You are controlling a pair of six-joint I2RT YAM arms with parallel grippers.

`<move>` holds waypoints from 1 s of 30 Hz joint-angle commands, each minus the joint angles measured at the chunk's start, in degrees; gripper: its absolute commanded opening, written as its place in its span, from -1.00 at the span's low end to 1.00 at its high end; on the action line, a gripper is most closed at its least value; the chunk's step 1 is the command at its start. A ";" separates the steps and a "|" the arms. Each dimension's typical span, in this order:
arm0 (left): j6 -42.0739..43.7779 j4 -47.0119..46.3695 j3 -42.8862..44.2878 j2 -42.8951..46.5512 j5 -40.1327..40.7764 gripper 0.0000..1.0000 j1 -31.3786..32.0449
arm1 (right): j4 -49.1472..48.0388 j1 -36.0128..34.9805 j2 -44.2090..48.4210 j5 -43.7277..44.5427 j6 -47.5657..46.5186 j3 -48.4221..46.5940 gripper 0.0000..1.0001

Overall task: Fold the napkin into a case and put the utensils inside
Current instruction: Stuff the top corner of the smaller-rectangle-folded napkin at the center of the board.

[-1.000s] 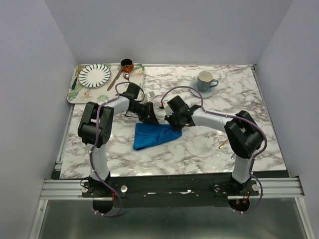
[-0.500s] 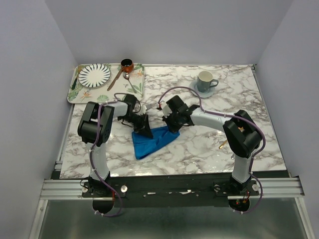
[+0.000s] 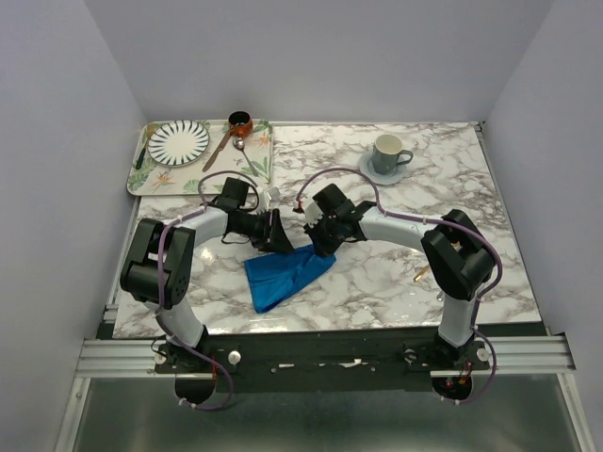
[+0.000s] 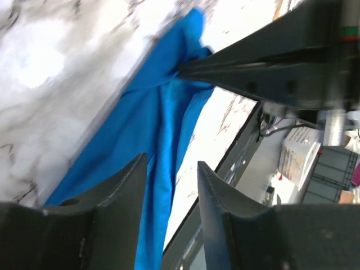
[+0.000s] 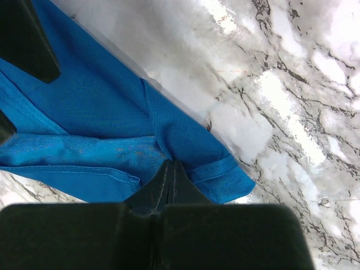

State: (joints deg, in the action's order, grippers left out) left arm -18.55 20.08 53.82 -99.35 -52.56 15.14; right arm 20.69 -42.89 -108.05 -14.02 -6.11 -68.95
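At table (image 3: 452, 217) centre lies napkin (image 3: 283, 275), bunched into a rough slanted wedge, not yet a case. Both grippers sit at its far edge: L gripper (image 3: 275, 233) toward far-left corner, R gripper (image 3: 325, 247) at far-right corner.

Top view: layout only; jaw states not legible there. Gold utensil (image 3: 421, 274) lies right of napkin, well apart, partly hidden by R arm. Far-right of napkin: cup (image 3: 386, 151) on saucer (image 3: 369, 173). Far-left of napkin: tray (image 3: 141, 179) w/ striped plate (image 3: 178, 141).

L wrist view: L jaws stand apart, napkin running under the gap, bare marble showing beside the cloth; no clamp on it. Same view catches R fingers (image 4: 253, 62) side-on, tips closed on napkin's edge, a detail the top view hides.

R wrist view: R jaws together, pinching a napkin fold at the tips. Hem & stitched border visible, several layers overlapping, none of which shows from above.

Materials:
- Napkin: royal-blue woven cloth, matt, soft creases, turned hem.
- Table: glossy white marble pattern w/ grey-brown veins, glare patches.
- Fingers: black, hard, tapered wedges.
- Cup: grey-green, glazed; saucer round.
- Tray: rectangular, leaf print.
- Utensil: slim, shiny, gold-coloured.
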 commanded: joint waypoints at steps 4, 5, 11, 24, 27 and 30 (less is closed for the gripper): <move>-8.78 -18.47 -5.57 1.35 -0.71 0.10 4.46 | 4.45 -0.70 -2.16 -0.57 1.71 2.50 -0.98; -9.22 -19.36 -5.83 1.44 -0.36 0.11 5.07 | 4.45 -0.70 -2.17 -0.48 1.80 2.50 -0.98; -11.78 -23.33 -6.98 0.30 2.10 0.01 6.57 | 4.45 -0.70 -2.43 -0.57 2.42 2.68 -0.98; -10.72 -20.16 -5.31 -2.16 6.94 0.03 9.74 | 4.19 -0.70 -2.17 -0.39 3.30 3.12 -0.98; -10.72 -18.14 -5.13 -2.69 8.43 0.00 9.91 | 4.19 -0.70 -2.16 -0.22 3.47 3.20 -0.98; -10.63 -17.27 -4.87 -3.13 9.13 -0.04 10.09 | 4.10 -0.79 -2.17 -0.22 3.65 3.29 -0.99</move>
State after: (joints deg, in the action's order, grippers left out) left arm -30.04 0.38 47.68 -101.25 -46.48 24.99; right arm 20.47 -42.92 -107.98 -14.50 -3.05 -68.62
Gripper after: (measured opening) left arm 0.494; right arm 0.014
